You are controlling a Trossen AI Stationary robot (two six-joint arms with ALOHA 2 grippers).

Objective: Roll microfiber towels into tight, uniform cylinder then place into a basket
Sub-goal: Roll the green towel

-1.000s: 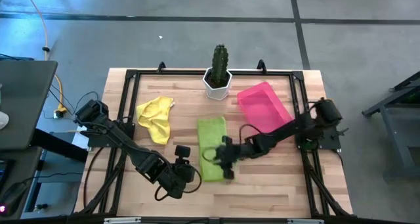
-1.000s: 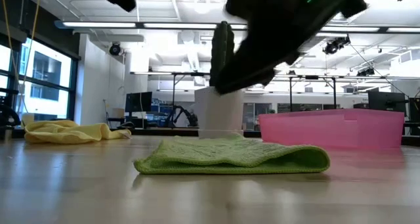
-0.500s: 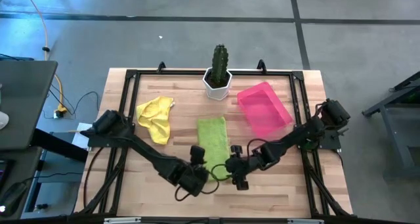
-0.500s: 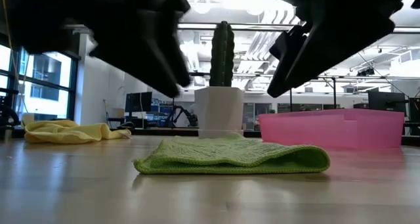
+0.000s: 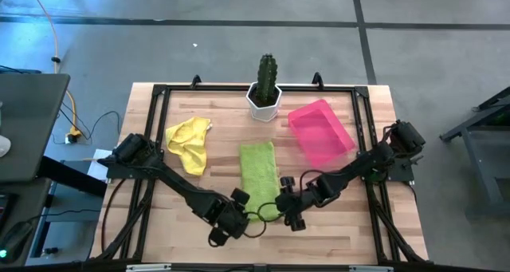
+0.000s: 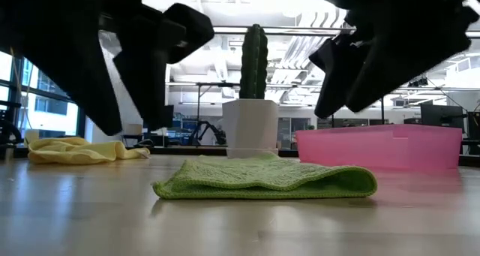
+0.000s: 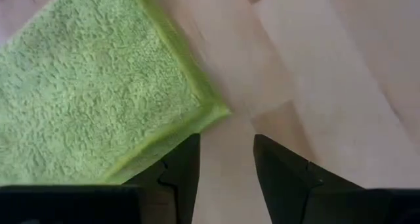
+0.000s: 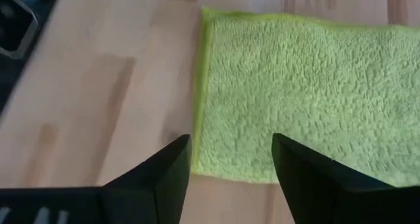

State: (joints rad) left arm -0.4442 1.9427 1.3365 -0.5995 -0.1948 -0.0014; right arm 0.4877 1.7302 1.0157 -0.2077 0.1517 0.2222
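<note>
1. Hovering at the near end of the lime green towel, the left hand and right hand flank its two near corners, the placement suited to starting a roll from that edge.
2. Left hand: fingers parted with a clear gap, holding nothing; in the left wrist view they sit just beside one towel corner, bare bench between them.
3. Right hand: fingers about half open, empty; in the right wrist view they straddle the towel's near edge, one finger over bare wood, the other over cloth.
4. Lime green towel: lies flat and unrolled at the bench centre, long axis running away from the hands. The low view shows it folded in a low, slightly humped layer.
5. Yellow towel: crumpled, well apart on the left side, untouched.
6. Pink basket: empty, right of the green towel, ready to receive rolls.
7. Cactus pot: stands at the far edge, beyond the green towel.
8. Judgement: rolling has not yet begun.
</note>
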